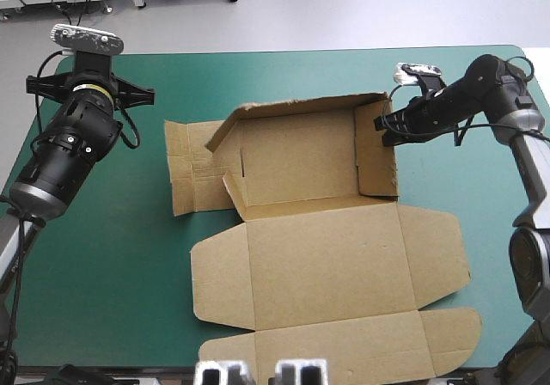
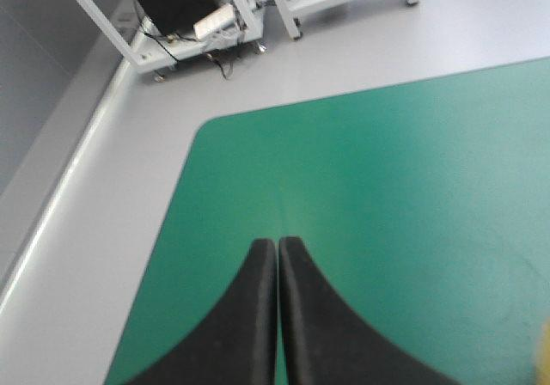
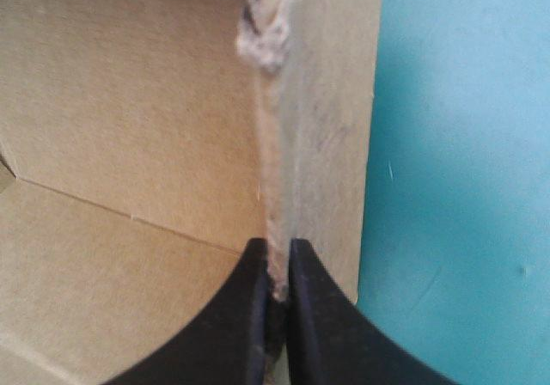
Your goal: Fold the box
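The brown box point(image 1: 301, 166) lies in the middle of the teal-green cover, its far wall and right wall point(image 1: 375, 157) raised, its left flap point(image 1: 191, 166) flat. The broad lid point(image 1: 331, 269) lies flat toward the near edge. My right gripper point(image 1: 381, 125) is at the far end of the right wall and shut on its top edge. In the right wrist view the wall's edge point(image 3: 277, 179) runs out from the right gripper point(image 3: 277, 256), with the box's inside point(image 3: 129, 101) beside it. My left gripper point(image 2: 277, 252) is shut and empty, over bare cover near the table's far left corner, well away from the box.
Bare teal-green cover point(image 1: 112, 265) stretches left of the box and along the right side point(image 1: 481, 187). The table's far left corner point(image 2: 202, 131) lies just ahead of the left gripper, with grey floor beyond it.
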Motion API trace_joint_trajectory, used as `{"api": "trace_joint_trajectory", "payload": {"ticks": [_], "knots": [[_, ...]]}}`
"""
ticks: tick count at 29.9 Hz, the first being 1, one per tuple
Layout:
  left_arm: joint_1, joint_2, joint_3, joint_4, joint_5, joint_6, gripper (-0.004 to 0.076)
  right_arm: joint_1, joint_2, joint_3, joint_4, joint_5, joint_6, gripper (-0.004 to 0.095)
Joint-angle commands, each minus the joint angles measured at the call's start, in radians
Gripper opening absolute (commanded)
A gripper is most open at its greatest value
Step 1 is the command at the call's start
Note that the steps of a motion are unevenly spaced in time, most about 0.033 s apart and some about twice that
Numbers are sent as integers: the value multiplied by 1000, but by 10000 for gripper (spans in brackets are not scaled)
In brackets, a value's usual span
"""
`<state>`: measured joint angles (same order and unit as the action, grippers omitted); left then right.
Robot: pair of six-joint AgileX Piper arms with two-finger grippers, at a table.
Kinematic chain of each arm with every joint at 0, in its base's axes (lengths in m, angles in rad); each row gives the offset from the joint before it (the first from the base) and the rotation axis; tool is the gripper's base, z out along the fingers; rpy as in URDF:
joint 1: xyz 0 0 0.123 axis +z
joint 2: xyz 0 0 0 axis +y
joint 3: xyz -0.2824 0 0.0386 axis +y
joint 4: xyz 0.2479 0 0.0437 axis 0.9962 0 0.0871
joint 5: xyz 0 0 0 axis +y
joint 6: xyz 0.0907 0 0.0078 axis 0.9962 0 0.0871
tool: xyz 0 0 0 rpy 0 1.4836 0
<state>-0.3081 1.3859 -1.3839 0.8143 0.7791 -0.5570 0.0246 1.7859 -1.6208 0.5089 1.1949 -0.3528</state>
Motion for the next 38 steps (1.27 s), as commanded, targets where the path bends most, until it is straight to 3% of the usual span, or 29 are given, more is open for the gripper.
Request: {"api": "trace_joint_trajectory", "payload": {"ticks": [1,4,9,14,23,29,34,38], "knots": [[0,-36,-35,-95,-39,70,-5,3,40,-16,21,32,-90,9],[0,-36,-35,-171,-35,141,-5,3,79,-16,21,-27,-131,56],[0,-36,-35,-256,-30,208,-5,3,85,-16,23,-139,-141,233],[0,-36,-35,-273,-23,235,-5,1,85,-23,23,-149,-141,411],[0,-36,-35,-273,69,254,-5,1,62,-280,-42,61,-81,418],[0,-36,-35,-273,147,254,-6,1,-16,-371,-57,61,-9,418],[0,-36,-35,-269,179,254,-6,1,-105,-371,-79,61,183,418],[0,-36,-35,-265,181,254,-6,1,-140,-371,-79,55,158,414]]}}
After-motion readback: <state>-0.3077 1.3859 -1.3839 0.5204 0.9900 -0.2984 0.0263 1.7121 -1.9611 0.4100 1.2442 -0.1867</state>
